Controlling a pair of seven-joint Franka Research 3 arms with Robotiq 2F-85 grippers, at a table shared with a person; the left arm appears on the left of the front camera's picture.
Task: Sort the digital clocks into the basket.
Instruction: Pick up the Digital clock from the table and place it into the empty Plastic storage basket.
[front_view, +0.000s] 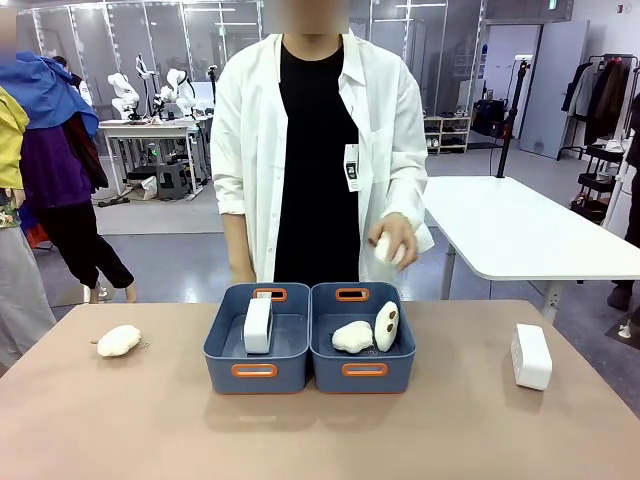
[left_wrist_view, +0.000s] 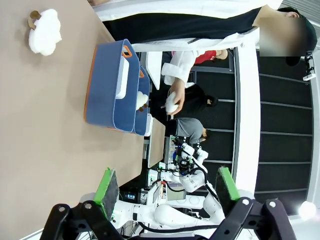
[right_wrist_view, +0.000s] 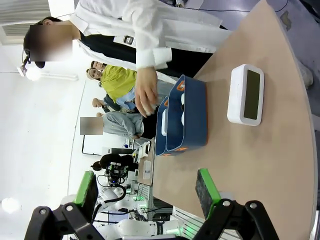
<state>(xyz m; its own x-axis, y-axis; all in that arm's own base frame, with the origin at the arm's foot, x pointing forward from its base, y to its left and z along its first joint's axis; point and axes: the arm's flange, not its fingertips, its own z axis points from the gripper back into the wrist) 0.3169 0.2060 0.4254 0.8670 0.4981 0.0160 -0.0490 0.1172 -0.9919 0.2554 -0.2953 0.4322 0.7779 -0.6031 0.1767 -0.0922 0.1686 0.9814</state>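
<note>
One white digital clock (front_view: 258, 325) stands on edge inside the left slate-blue basket (front_view: 222, 352); in the left wrist view the same clock (left_wrist_view: 121, 80) shows in the nearer basket (left_wrist_view: 102, 92). A second digital clock (front_view: 531, 356) stands on the table at the right, seen with its dark screen (right_wrist_view: 246, 94) in the right wrist view. My left gripper (left_wrist_view: 167, 187) is open above the table's near edge with nothing between its green pads. My right gripper (right_wrist_view: 146, 190) is also open and empty, well short of the second clock.
The right basket (front_view: 398, 360) holds two cream-and-brown plush toys (front_view: 352, 337). Another plush toy (front_view: 119, 340) lies on the table at the left. The person stands behind the baskets, one hand (front_view: 392, 240) holding a plush toy above the right basket.
</note>
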